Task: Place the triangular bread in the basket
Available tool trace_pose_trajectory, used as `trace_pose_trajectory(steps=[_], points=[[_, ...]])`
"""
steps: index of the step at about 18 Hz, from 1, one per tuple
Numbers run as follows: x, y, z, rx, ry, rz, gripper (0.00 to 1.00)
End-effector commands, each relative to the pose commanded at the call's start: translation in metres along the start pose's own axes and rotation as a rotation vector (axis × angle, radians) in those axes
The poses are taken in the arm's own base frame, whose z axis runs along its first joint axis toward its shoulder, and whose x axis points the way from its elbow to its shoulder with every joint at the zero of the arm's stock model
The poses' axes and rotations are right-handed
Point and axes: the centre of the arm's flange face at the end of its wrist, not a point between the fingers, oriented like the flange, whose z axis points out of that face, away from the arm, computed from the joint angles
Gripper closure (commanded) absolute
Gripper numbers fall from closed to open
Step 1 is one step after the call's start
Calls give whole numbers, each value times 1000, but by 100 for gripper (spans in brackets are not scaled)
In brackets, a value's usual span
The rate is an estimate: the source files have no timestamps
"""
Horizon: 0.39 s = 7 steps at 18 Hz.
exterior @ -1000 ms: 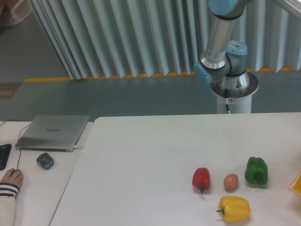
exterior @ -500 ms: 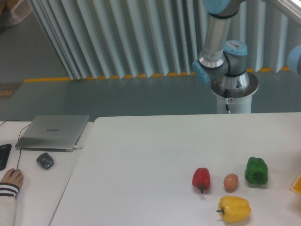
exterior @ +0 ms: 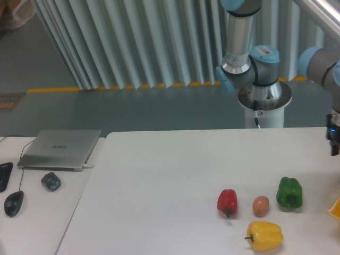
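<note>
The arm leans in over the right edge of the table, seemingly to reach the bread [exterior: 336, 208], an orange sliver cut off by the frame, right of the green pepper [exterior: 289, 193], below the gripper [exterior: 334, 143], whose jaws are cropped from view.

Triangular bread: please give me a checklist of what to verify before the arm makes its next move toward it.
1. Triangular bread fully in view: not ok, only an orange corner shows at the right edge.
2. Basket in view: not ok, none visible.
3. Claw open: cannot tell, the frame cuts it off.
4. Claw empty: cannot tell.
5. Green pepper apart from the bread: ok, bare table lies between them.
</note>
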Motion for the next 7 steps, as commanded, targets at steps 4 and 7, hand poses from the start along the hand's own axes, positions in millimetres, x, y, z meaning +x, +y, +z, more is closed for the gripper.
trace_pose_trajectory(steps=[4,7], points=[[16,-39,-7,8,32,-4,0],[19,-48,-7,8,30,-24,0]])
